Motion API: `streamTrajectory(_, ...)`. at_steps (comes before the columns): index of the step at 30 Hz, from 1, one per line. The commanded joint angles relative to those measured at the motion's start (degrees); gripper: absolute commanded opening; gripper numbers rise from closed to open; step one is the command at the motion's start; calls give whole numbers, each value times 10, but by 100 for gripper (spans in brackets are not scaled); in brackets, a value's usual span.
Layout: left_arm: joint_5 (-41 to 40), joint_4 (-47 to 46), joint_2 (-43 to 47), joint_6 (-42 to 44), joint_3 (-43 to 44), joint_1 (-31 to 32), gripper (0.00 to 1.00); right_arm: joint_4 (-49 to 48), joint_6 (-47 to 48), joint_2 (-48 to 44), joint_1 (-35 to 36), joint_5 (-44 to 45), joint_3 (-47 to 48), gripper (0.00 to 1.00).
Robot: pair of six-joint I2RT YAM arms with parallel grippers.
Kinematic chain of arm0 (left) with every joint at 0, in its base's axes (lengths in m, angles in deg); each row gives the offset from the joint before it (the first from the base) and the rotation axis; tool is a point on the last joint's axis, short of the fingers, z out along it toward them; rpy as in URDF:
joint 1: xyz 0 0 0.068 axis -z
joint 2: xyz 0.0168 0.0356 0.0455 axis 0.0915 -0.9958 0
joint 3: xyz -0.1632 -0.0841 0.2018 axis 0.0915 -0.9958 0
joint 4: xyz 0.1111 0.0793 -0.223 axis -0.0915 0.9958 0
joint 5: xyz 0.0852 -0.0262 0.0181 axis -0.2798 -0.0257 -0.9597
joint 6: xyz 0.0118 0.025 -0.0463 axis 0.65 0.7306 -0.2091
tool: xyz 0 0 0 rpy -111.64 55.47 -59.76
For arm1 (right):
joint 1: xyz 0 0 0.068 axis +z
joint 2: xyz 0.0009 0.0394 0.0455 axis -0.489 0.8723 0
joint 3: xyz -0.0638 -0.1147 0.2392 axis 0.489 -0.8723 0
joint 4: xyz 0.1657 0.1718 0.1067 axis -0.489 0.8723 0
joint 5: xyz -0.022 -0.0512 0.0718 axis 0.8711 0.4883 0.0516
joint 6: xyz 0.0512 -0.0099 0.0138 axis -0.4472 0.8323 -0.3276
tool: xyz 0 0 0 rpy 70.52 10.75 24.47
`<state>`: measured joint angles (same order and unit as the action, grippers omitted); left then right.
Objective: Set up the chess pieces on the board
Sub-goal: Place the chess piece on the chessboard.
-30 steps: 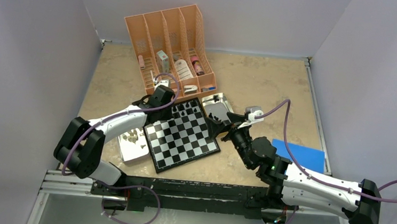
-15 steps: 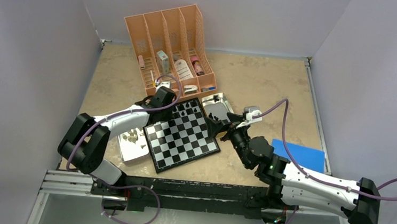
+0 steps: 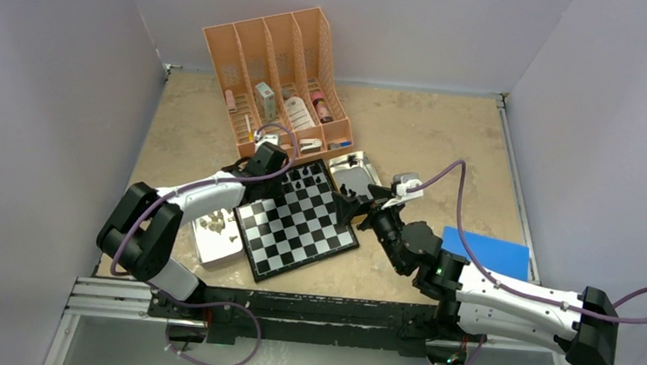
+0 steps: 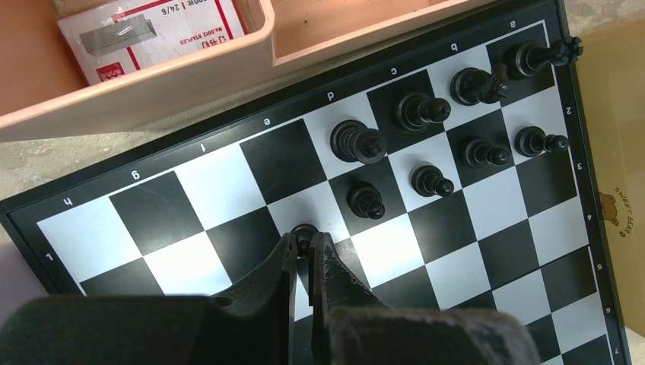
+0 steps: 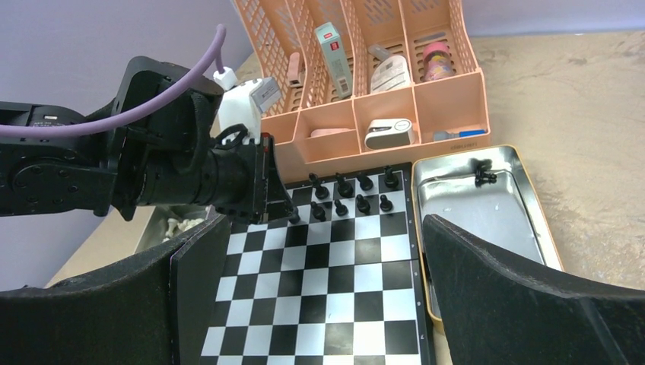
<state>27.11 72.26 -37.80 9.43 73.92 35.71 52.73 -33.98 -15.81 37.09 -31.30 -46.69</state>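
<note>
A black pawn (image 4: 304, 231) is pinched by the left gripper (image 4: 304, 249) on the board (image 3: 294, 232), just left of the black pieces (image 4: 420, 111) at its far edge. The right gripper (image 5: 319, 228) is seen spread wide, right of the board.

Pale lavender walls (image 3: 49, 82) are enclosing a mottled beige table (image 3: 429, 130); soft, even light is falling across it.
</note>
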Motion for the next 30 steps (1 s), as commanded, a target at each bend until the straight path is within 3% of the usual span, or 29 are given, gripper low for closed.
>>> streamTrajectory(1,-7,-18,-7,10,-1,3,3,-21,1,-1,1,17,5,99)
streamTrajectory(12,-11,-21,-16,14,6,4,4,-19,1,-7,1,17,3,99)
streamTrajectory(21,-10,-13,-21,14,13,7,16,-21,1,-4,1,18,2,99)
streamTrajectory(30,-5,9,-5,4,28,9,20,-23,0,6,1,13,2,99)
